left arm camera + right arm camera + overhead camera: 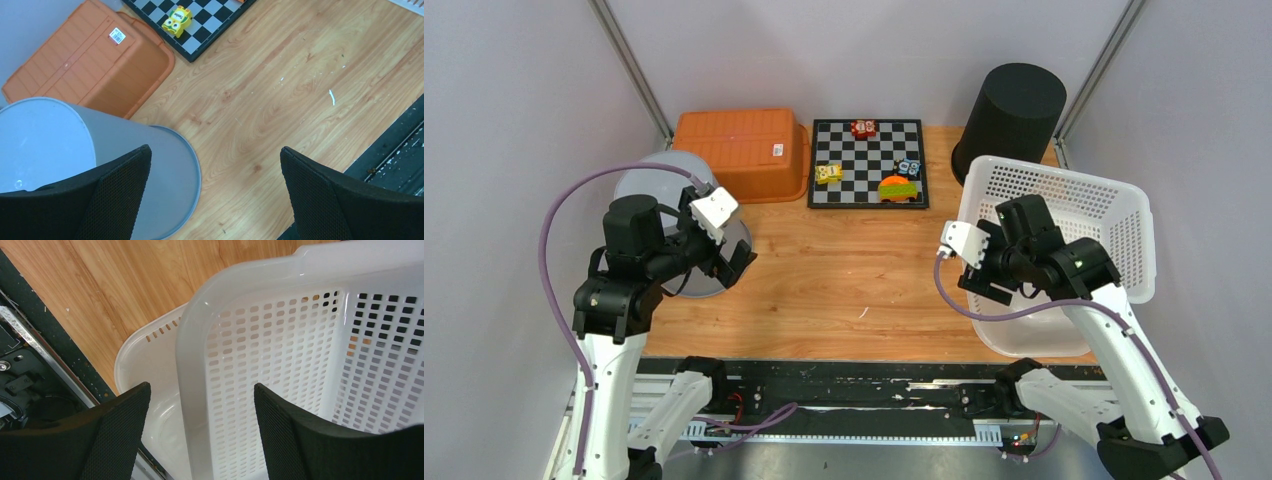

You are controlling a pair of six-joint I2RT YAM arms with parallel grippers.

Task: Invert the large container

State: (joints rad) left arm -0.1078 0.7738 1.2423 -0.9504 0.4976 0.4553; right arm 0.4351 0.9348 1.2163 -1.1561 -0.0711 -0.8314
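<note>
Basket point(1074, 215), the large container, stood tipped at the table's right side, propped on a white tub point(1024, 342), not upside down yet. Right gripper point(200, 390) had fingers spread astride its near rim, unclamped. Left gripper point(215, 150) hung wide open over a grey bin point(50, 135). Grip and flip looked undone.

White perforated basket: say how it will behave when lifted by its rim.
Probably light: the white basket has thin, hole-riddled walls. Its rim, between the right claw's open jaws, looks smooth and glossy, so may slip. Sitting tilted, it likely tips easily.
</note>
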